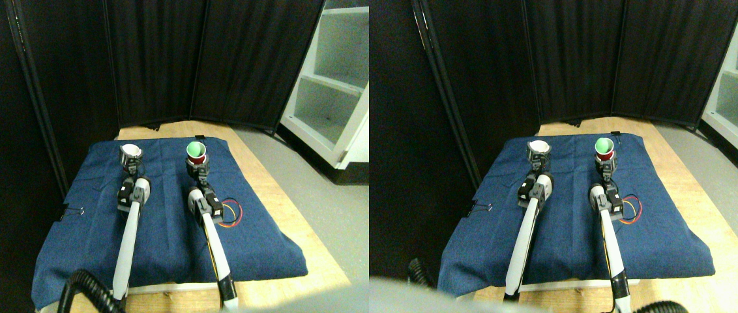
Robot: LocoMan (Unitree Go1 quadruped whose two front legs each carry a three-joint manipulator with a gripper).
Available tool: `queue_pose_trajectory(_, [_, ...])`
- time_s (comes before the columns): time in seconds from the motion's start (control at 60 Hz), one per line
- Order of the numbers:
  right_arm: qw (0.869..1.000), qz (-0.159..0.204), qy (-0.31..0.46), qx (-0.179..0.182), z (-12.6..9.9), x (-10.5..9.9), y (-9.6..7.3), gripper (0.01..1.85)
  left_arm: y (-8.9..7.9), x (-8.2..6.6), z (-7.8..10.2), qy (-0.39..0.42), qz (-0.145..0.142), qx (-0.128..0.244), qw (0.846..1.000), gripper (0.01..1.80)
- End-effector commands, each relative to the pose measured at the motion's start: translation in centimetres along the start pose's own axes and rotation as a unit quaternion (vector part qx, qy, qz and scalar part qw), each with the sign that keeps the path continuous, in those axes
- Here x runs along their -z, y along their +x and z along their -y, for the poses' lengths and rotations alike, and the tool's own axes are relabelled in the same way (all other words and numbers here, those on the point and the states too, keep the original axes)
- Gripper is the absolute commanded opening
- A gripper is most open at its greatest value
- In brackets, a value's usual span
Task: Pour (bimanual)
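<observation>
A white cup (131, 150) stands at the far left of the blue cloth (167, 228), and dark jaws flank it on both sides. My left gripper (130, 159) is shut on it. To its right is a red cup (196, 154) with a green inside, its mouth facing up. My right gripper (198, 164) is shut on the lower part of the red cup. Both cups are upright and about a hand's width apart. Nothing shows of what they contain.
The blue cloth covers a wooden table (291, 222). Red and yellow wires (233, 214) loop on the cloth beside my right arm. A binder clip (75, 210) holds the cloth's left edge. Black curtains (160, 59) close the back, and a white shelf (333, 85) stands at the right.
</observation>
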Motion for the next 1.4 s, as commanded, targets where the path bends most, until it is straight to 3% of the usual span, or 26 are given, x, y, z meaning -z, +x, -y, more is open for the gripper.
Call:
queue_pose_trajectory(0.017, [1.0,-0.009,-0.002,-0.027,-1.4,0.1,-0.2,0.33,-0.5,0.1,2.0,-0.014,-0.004,0.026,1.0,0.33])
queue_pose_trajectory(0.183, [0.999,-0.027,-0.013,-0.045,-2.3,0.1,-0.2,0.33,-0.9,0.3,3.2,-0.003,-0.031,0.028,0.999,0.33])
queue_pose_trajectory(0.45, [0.996,-0.053,-0.025,-0.061,-4.2,0.2,-0.2,0.33,-1.6,1.2,4.2,0.002,-0.051,0.024,0.998,0.33])
queue_pose_trajectory(0.583, [0.996,-0.047,-0.049,-0.061,-5.1,0.3,-0.7,0.33,-1.8,1.5,4.5,0.006,-0.067,0.025,0.997,0.33])
queue_pose_trajectory(0.85, [0.993,-0.059,-0.073,-0.065,-6.9,0.0,-0.9,0.33,-2.0,2.0,4.1,0.004,-0.064,0.022,0.998,0.33])
queue_pose_trajectory(1.133, [0.992,-0.054,-0.092,-0.072,-9.3,0.2,-1.2,0.33,-1.7,1.8,5.4,0.011,-0.076,0.023,0.997,0.33])
queue_pose_trajectory(1.4, [0.991,-0.048,-0.105,-0.062,-9.6,1.7,0.1,0.33,-1.5,2.8,5.9,0.009,-0.08,0.018,0.997,0.33])
